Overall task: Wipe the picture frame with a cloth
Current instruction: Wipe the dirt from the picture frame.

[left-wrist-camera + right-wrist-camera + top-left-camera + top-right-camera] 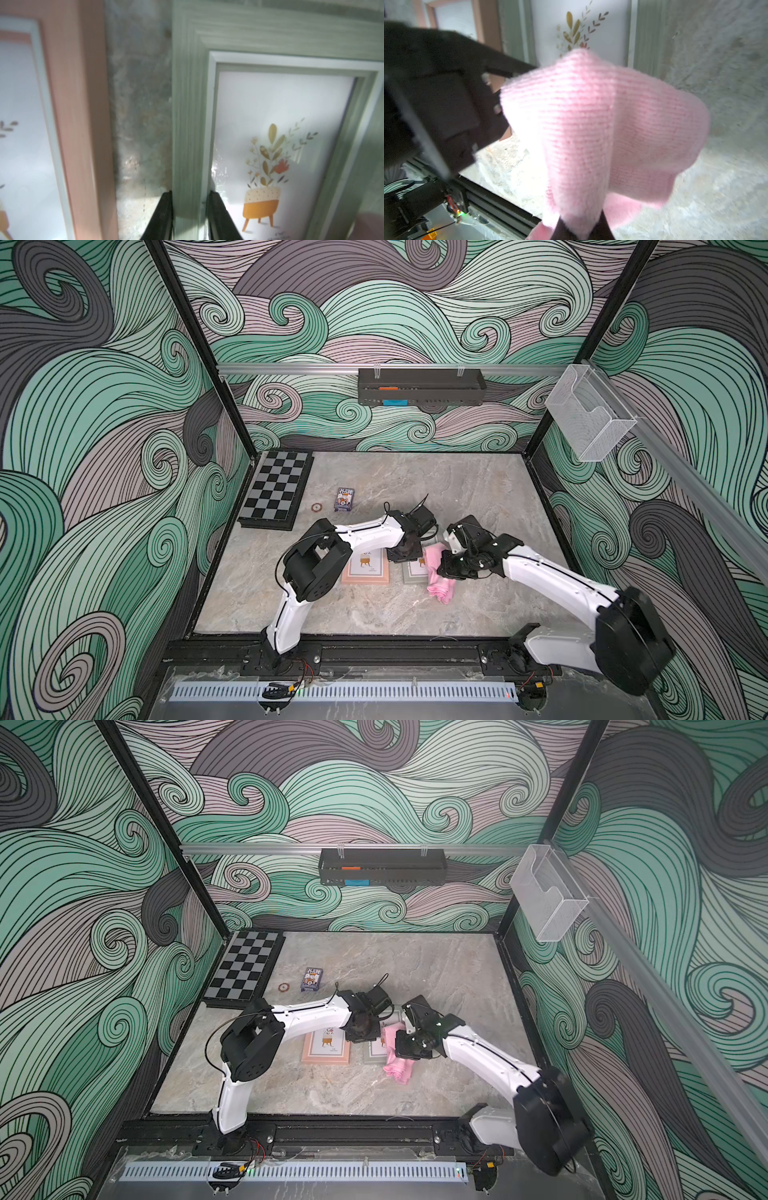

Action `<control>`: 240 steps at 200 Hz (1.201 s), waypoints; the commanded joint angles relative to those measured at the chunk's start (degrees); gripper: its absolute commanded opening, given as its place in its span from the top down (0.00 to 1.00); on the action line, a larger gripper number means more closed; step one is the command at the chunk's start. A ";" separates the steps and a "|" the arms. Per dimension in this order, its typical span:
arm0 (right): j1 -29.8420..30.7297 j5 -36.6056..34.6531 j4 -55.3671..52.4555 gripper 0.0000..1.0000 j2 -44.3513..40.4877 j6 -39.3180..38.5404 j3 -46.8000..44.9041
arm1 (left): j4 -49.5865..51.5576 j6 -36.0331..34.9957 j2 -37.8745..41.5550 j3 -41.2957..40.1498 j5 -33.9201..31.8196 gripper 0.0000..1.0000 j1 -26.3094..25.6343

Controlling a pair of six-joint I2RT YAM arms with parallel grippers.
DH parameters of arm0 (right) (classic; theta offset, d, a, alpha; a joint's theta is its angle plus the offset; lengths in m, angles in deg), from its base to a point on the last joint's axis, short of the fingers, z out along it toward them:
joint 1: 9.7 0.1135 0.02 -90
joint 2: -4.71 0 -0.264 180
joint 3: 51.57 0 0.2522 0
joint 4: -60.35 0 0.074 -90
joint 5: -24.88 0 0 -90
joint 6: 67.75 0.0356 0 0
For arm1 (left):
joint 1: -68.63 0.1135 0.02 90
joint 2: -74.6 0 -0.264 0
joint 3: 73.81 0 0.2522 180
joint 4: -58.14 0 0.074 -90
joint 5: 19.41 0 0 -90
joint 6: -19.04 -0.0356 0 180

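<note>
A grey-green picture frame [191, 104] lies flat on the marble table, with a potted-plant print under its glass. My left gripper [190, 193] is shut on one side rail of it, one finger on the outside and one on the glass side. In both top views this gripper [405, 551] [361, 1029] covers the frame's far part [413, 572] [374, 1052]. The pink cloth [602, 124] hangs bunched from my right gripper [581, 224], which is shut on it. The cloth [440, 585] [399, 1065] drapes over the frame's right edge onto the table.
A pink picture frame [365, 581] [79, 104] lies just left of the green one. A chessboard [276, 489], a card box [344, 499] and a small ring [318, 507] sit at the back left. A black tray [419, 387] and a clear box [590, 418] hang on the rails.
</note>
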 commanded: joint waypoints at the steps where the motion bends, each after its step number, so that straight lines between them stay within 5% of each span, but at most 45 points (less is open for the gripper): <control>1: 2.04 3.32 -2.70 1.00 -0.33 3.15 -3.21 | 2.20 -0.79 -3.92 1.16 -0.58 0.80 2.11; 29: 8.08 10.45 9.64 1.00 5.23 7.74 -5.32 | 1.20 -0.60 -4.55 1.50 2.30 0.80 2.12; 56: 11.17 9.41 16.04 1.00 9.68 7.96 -0.78 | -1.08 0.60 -4.54 -0.84 5.49 0.81 2.12; 119: 10.77 7.06 12.50 1.00 22.33 8.75 4.78 | -2.59 1.00 -3.59 -5.39 6.39 0.81 2.05; 194: -1.86 -1.32 3.40 1.00 7.98 4.21 -3.98 | -1.10 -2.67 -2.27 -7.77 4.43 0.81 2.06; 240: -8.05 -6.01 -1.65 1.00 9.16 1.78 -2.85 | -1.56 -3.70 -2.23 -9.01 4.33 0.81 2.06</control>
